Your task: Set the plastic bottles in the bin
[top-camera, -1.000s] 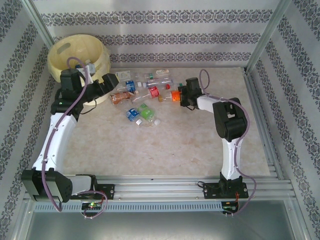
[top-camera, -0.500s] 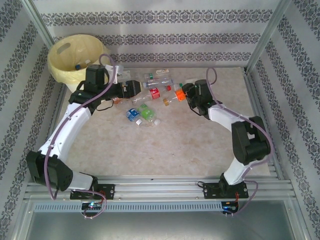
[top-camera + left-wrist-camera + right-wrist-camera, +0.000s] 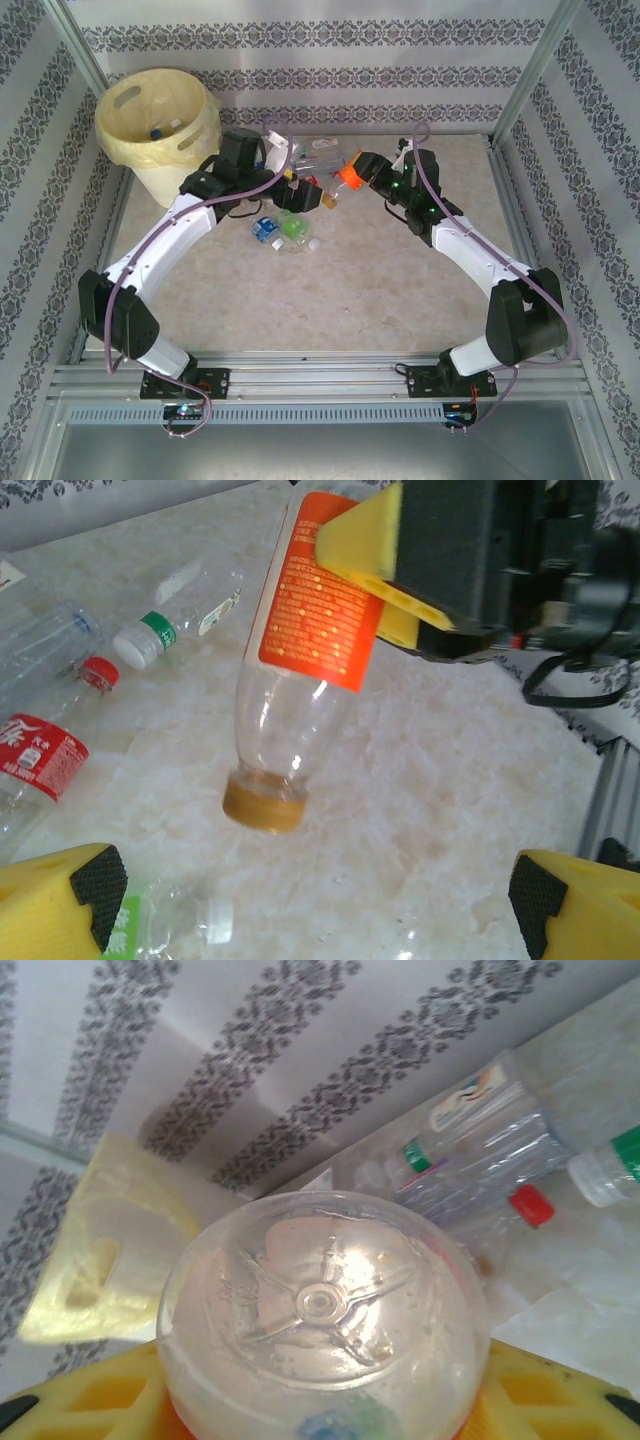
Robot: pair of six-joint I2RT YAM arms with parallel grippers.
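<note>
Nearest, just this side of the left gripper [image 3: 312,888], lie two small clear plastic bottles, one blue-labelled [image 3: 265,230] and one green-labelled [image 3: 292,226]. That gripper's yellow fingers stand wide apart with nothing between them. Just beyond, the right gripper [image 3: 352,172] is clamped on one clear orange-labelled bottle [image 3: 300,680], held off the table. Its long axis is slanted, cap down. Past it at least three more bottles lie flat. Far left of both grippers stands one round cream-white plastic bin [image 3: 160,178].
</note>
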